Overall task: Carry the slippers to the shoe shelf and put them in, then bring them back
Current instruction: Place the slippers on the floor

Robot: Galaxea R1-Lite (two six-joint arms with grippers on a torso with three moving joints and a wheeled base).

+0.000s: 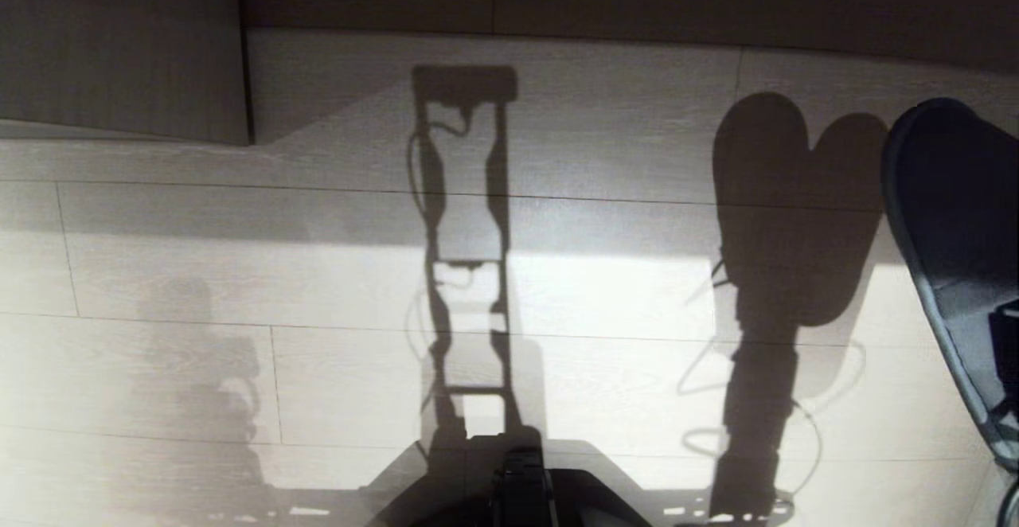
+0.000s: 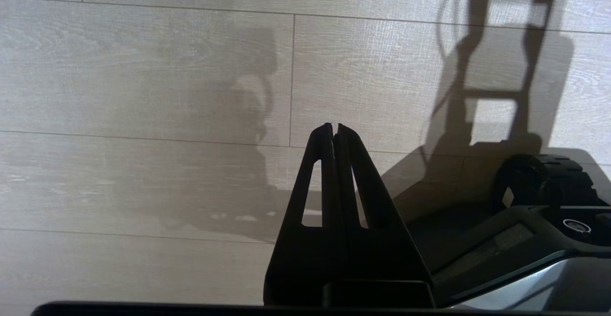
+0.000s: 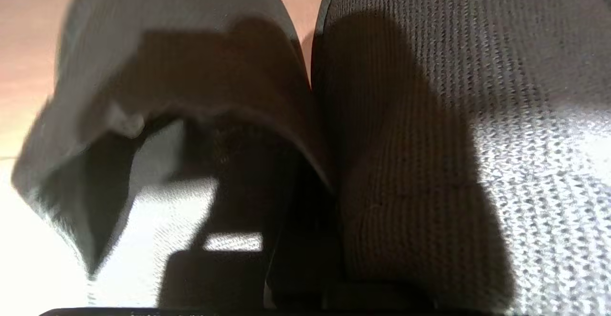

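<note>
Floor: pale wood-grain planks [image 1: 605, 288], sunlit in a broad band, long shadows of the robot's frame thrown across them.
Back wall: a darker wood-grain panel [image 1: 119, 41] stands at the far left, with what may be a low recess running along the far edge; I can't say it's the shoe shelf.
Slippers: up off the floor at the robot's right, the slippers [image 3: 429, 115] hang side by side, dark ribbed fabric uppers touching; in the head view one slipper [image 1: 951, 216] shows at the right edge, toe pointing away.
Right gripper: its jaws are hidden behind the fabric, but they're squeezed tight, and going by the wrist view they pinch the pair where the two inner walls meet.
Left gripper: the left gripper [image 2: 334, 127] hangs low over bare planks, its finger tips pressed together, nothing between them.
Handling: soft, light, floppy stuff, I'd judge; the uppers sag and fold, the thin soles will bend.
Best hold: both inner edges together near the opening, so neither slipper slides free.
</note>
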